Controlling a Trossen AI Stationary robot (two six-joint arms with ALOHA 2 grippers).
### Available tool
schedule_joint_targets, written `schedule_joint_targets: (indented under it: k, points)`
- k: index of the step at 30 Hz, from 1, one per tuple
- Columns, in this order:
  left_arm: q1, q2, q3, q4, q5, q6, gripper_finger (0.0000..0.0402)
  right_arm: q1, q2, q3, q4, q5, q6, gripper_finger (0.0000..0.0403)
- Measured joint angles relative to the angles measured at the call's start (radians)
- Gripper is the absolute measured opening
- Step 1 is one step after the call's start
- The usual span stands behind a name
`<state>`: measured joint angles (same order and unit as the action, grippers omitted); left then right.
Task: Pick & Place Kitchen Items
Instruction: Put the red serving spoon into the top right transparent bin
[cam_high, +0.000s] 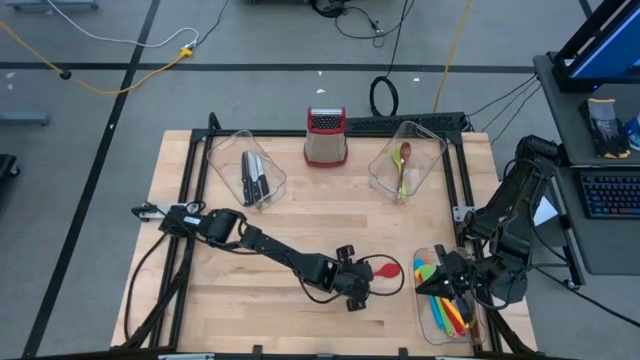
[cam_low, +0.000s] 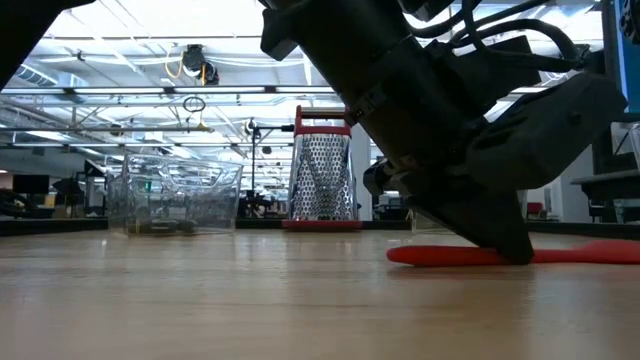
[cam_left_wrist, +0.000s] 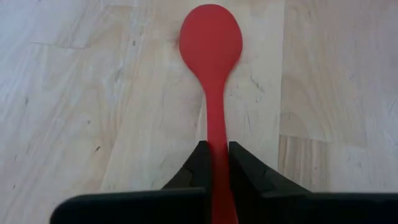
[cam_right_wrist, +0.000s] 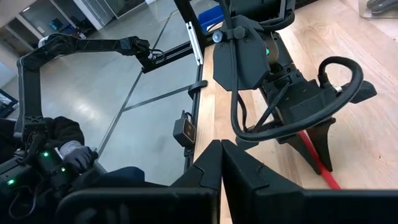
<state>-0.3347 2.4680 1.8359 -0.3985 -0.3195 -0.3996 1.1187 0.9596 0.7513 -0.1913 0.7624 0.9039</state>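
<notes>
A red spoon lies flat on the table right of centre, near the near edge, bowl toward the right; its bowl shows in the left wrist view. My left gripper is low at the table, shut on its handle. My right gripper is shut and holds nothing, raised over the near right bin, where several coloured spatulas lie. Black-handled knives lie in the far left bin, and a green and a brown spoon in the far right bin. My left gripper pinches the red spoon's handle between its two fingers, partway between the bowl and the free end. The fingers slant down from above and from the table's left. The spoon lies flat on the wood.
A metal box grater with a red top stands at the far middle, between the two far clear bins. Bare wood runs across the table's middle and near left. A black frame rail borders the right side.
</notes>
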Motion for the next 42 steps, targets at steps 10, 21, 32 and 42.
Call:
schedule_joint_targets:
  k: [10,21,32,42]
  points:
    - [0.000,0.000,0.000,0.004,-0.005,0.027,0.0017,0.000,0.000,0.000,0.000,0.000,0.000,0.0004]
    - [0.001,-0.028,-0.004,0.011,-0.015,0.051,0.0017,0.000,0.000,0.000,0.000,-0.001,0.000,0.0004]
    - [0.004,-0.046,-0.006,0.015,-0.019,0.081,0.0017,0.000,0.000,0.000,0.000,-0.003,0.000,0.0004]
    - [0.006,-0.075,-0.009,0.003,-0.055,0.093,0.0013,0.000,0.000,0.000,0.000,-0.003,0.000,0.0004]
